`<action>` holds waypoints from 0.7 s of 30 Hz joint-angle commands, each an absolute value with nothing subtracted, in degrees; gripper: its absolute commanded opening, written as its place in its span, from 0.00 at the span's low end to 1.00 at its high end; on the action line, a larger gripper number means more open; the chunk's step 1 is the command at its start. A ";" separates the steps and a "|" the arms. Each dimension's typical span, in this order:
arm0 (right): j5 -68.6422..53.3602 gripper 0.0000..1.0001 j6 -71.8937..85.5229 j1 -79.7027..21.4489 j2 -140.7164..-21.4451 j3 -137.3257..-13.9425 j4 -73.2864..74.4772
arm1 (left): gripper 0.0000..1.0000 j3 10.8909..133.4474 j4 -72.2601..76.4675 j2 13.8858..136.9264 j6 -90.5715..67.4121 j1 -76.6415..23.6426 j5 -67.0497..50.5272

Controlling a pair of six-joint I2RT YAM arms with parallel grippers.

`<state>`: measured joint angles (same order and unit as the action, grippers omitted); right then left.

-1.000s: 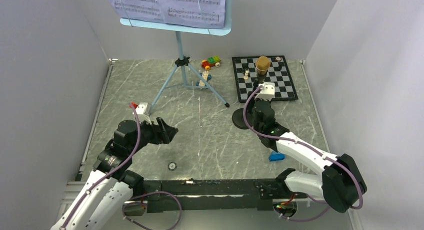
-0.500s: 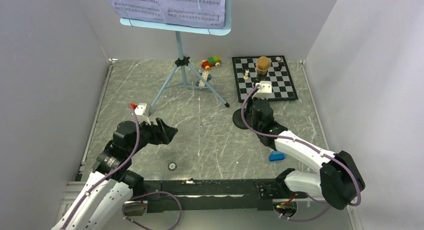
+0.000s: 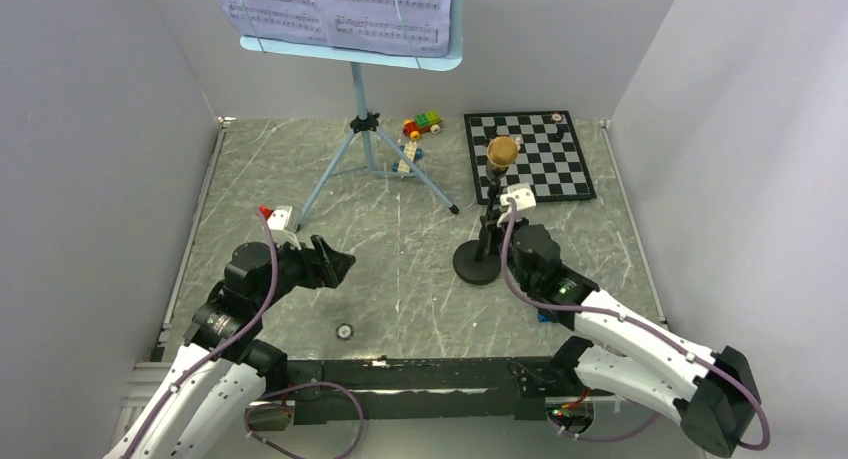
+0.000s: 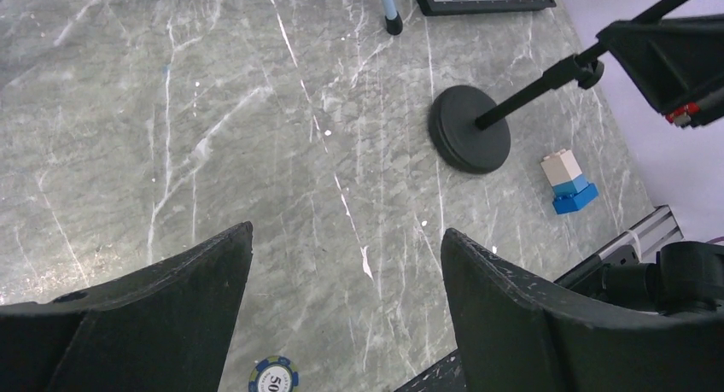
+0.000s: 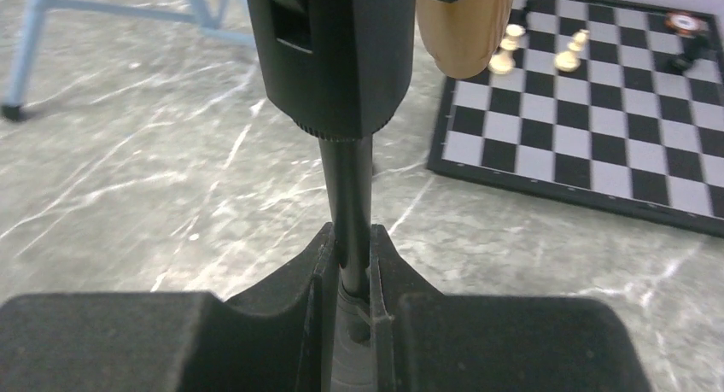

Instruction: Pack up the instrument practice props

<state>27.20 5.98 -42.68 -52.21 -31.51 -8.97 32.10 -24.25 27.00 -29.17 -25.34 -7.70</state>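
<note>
The small black mic stand (image 3: 477, 263) rests on its round base at mid-table, with the gold-brown microphone (image 3: 502, 150) on top. My right gripper (image 3: 496, 221) is shut on its thin pole (image 5: 350, 187), and the fingers (image 5: 388, 268) press it from both sides. The microphone (image 5: 465, 29) shows just above the clamp. The light-blue music stand (image 3: 366, 139) stands at the back on its tripod, with white sheet-music pages (image 3: 340, 4) on its desk. My left gripper (image 3: 335, 262) hovers open over bare table (image 4: 346, 234), left of the mic stand base (image 4: 470, 140).
A chessboard (image 3: 545, 154) with several pieces lies at the back right. A toy brick car (image 3: 422, 125) and a small brick figure (image 3: 408, 159) sit near the tripod. A blue-and-white brick stack (image 4: 568, 180) lies near my right arm, and a poker chip (image 3: 345, 330) is near the front.
My right gripper has shut on the mic stand's pole and drawn the stand and microphone a little toward the front left. The left arm has stayed still.
</note>
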 commanded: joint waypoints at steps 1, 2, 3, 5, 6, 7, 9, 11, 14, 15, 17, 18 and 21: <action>16.78 0.00 6.62 -43.85 -45.84 -30.80 -13.01 | 0.85 33.18 -22.12 24.74 -28.29 -25.58 -7.76; 14.57 0.00 7.16 -43.93 -45.27 -30.76 -13.01 | 0.85 33.26 -22.21 24.26 -28.08 -25.58 -7.64; 12.14 0.00 7.77 -44.01 -45.07 -30.87 -13.13 | 0.85 33.30 -22.23 23.76 -27.86 -25.58 -7.38; 7.45 0.00 8.43 -44.22 -45.40 -31.51 -13.75 | 0.85 32.99 -21.78 22.16 -27.57 -25.57 -7.08; 5.60 0.00 8.74 -44.40 -45.84 -31.89 -14.19 | 0.85 32.52 -20.88 21.17 -27.29 -25.58 -7.41; 4.15 0.00 9.12 -44.68 -46.70 -32.29 -14.74 | 0.85 31.88 -19.73 19.98 -27.06 -25.58 -7.79; 3.09 0.00 9.84 -46.05 -48.46 -33.08 -16.14 | 0.86 30.23 -15.94 17.44 -26.83 -25.56 -8.57; 5.63 0.00 9.71 -49.06 -50.62 -34.11 -17.49 | 0.86 28.86 -12.78 15.43 -26.87 -25.57 -9.35; 13.50 0.00 7.63 -55.57 -54.86 -35.49 -19.80 | 0.86 28.26 -10.38 15.00 -27.47 -25.58 -10.01; 18.19 0.00 6.70 -58.07 -56.63 -36.30 -20.43 | 0.86 28.48 -10.29 15.55 -27.58 -25.58 -9.92; 24.44 0.00 4.37 -63.44 -60.28 -37.92 -23.15 | 0.85 29.38 -10.71 17.13 -27.60 -25.57 -10.10; 28.17 0.00 3.18 -65.89 -62.02 -38.64 -24.64 | 0.85 29.70 -11.04 17.51 -27.52 -25.55 -10.02; 36.56 0.00 -0.24 -71.45 -67.87 -40.57 -29.90 | 0.85 29.93 -11.35 17.02 -27.21 -25.58 -9.10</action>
